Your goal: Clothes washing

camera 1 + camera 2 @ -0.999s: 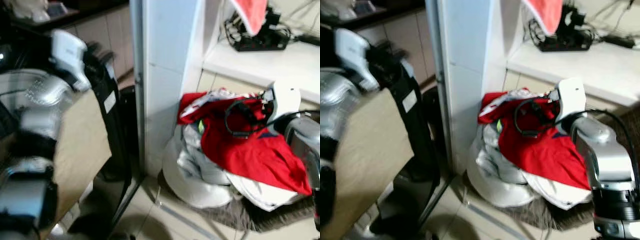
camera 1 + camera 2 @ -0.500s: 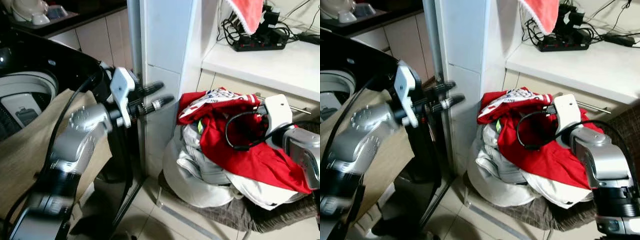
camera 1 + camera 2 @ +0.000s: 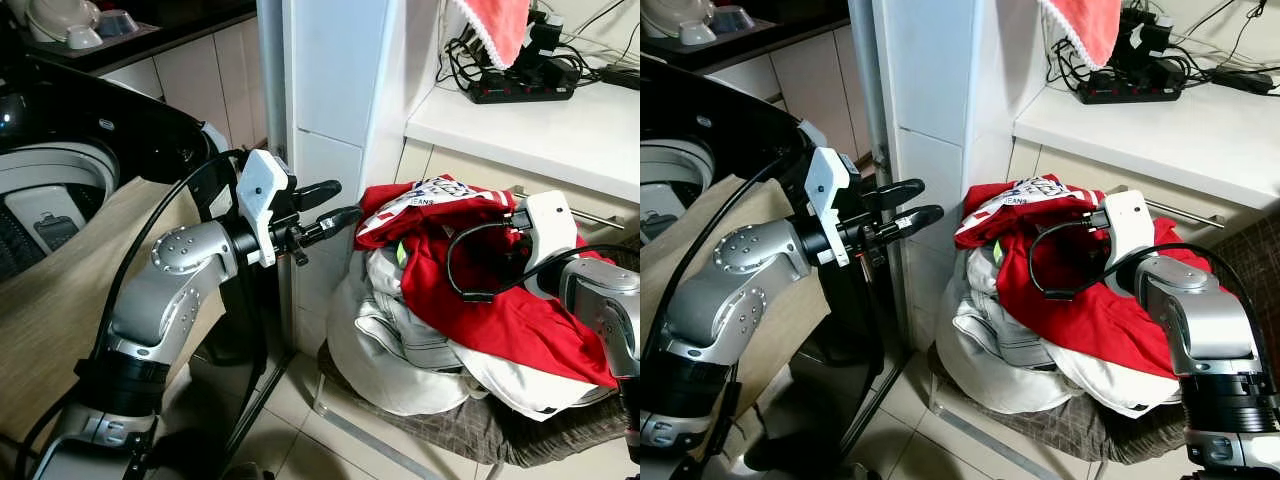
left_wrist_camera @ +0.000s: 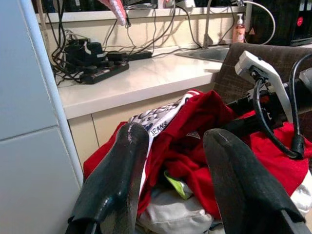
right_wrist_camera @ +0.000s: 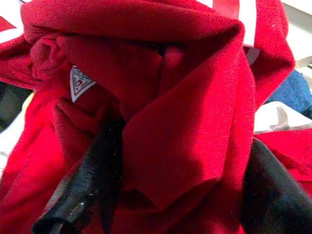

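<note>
A heap of laundry sits on a low seat, with a red shirt [image 3: 520, 320] lying over white garments [image 3: 390, 320]. My right gripper [image 5: 183, 141] is pushed into the red shirt, fingers apart, and a fold of red cloth is bunched between them. From the head, its white wrist mount [image 3: 540, 225] stands on the heap's right side. My left gripper [image 3: 345, 199] is open and held out level, just left of the heap, nothing in it. In the left wrist view its fingers [image 4: 117, 180] frame the red shirt [image 4: 195, 136]. The washing machine [image 3: 40, 190] stands at far left.
A white tiled pillar [image 3: 330, 100] rises between washer and heap. Beige cloth [image 3: 60, 320] drapes over the washer's front. A white counter [image 3: 540, 125] behind the heap carries a black power strip [image 3: 520, 85] with cables; a red towel [image 3: 495, 25] hangs above.
My left arm has swung from over the washer toward the laundry heap, with its fingers now close to the red shirt. The right arm has stayed in the heap.
</note>
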Available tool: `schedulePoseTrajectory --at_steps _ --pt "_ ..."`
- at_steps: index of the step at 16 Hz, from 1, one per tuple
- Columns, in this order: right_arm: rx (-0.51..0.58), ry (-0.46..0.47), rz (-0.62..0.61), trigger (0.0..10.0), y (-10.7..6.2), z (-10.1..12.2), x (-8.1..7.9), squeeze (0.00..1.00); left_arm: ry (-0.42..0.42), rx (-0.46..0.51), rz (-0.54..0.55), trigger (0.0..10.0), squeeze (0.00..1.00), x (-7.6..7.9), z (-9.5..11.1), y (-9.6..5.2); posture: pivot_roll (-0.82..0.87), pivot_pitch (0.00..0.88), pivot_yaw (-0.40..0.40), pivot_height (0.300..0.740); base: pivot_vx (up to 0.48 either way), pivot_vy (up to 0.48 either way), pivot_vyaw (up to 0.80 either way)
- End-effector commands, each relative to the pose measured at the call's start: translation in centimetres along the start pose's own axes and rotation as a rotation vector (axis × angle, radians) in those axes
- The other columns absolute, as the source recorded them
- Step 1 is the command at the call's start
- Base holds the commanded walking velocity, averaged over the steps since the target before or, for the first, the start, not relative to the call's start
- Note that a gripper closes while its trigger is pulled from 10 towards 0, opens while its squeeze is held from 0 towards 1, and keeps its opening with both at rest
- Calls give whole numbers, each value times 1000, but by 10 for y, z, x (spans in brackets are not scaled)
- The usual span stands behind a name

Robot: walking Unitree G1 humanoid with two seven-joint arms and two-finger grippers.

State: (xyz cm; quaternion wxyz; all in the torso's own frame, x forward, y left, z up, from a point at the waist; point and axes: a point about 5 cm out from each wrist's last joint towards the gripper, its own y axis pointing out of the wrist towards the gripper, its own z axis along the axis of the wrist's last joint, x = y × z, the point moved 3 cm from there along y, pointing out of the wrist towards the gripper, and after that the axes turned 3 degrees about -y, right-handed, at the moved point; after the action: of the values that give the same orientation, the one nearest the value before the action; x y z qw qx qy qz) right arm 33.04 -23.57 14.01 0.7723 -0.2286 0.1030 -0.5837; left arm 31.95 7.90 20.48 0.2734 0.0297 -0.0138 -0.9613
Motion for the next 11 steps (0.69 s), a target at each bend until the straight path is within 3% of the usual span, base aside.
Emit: schedulePoseTrajectory --at_steps 1,6,8,9,11 --pt "20 16 -4 0 -2 2 2 0 26 7 21 10000 0 3 0 1 -128 0 19 740 0 0 0" --pt "34 27 -2 0 -2 2 1 0 -54 73 207 10000 0 -11 -10 -1 -127 0 16 740 0 0 0" --pt "37 30 4 0 -2 1 0 0 24 66 324 10000 0 -16 -10 -3 -125 0 14 740 0 0 0" --pt "38 32 6 0 -3 1 0 0 -63 -4 175 10000 0 3 -20 -3 -126 0 14 740 0 0 0" --pt "40 38 8 0 -3 0 0 0 -59 -7 177 10000 0 8 -25 -3 -125 0 14 740 0 0 0"
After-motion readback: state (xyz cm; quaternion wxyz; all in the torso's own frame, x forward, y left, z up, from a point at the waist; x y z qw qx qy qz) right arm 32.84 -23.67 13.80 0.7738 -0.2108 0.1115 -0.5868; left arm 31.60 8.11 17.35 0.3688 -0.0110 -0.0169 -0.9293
